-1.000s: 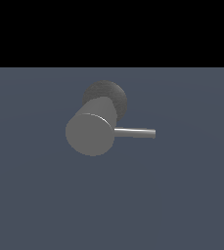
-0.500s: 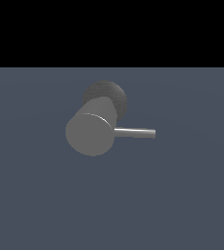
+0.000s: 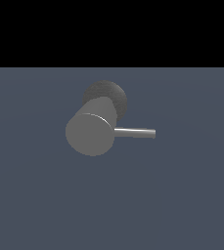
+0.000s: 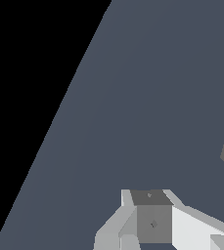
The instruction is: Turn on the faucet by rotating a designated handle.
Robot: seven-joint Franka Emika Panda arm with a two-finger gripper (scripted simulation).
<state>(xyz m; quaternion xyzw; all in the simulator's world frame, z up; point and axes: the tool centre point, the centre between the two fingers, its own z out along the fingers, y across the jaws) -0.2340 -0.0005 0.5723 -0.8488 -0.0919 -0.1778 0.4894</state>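
Gripper showed only in the wrist view, as a white and grey block at the frame's edge; its fingertips were cut off, so whether it was open or closed could not be told. It held nothing visible and was well apart from the fixture, of which that view caught only a grey sliver at the margin. The arm did not appear in the exterior view at all.

Largest in the scene was the flat blue-grey floor. On it stood the faucet, a stubby matte grey cylinder rising from a darker round base. Smallest was the handle, a thin shiny rod projecting level toward the exterior view's right.

By judgement, the approach was in hand and no contact had been made. The next move would call for bringing the gripper beside the rod's free end, then pushing it around the cylinder's axis.

No containers were present.
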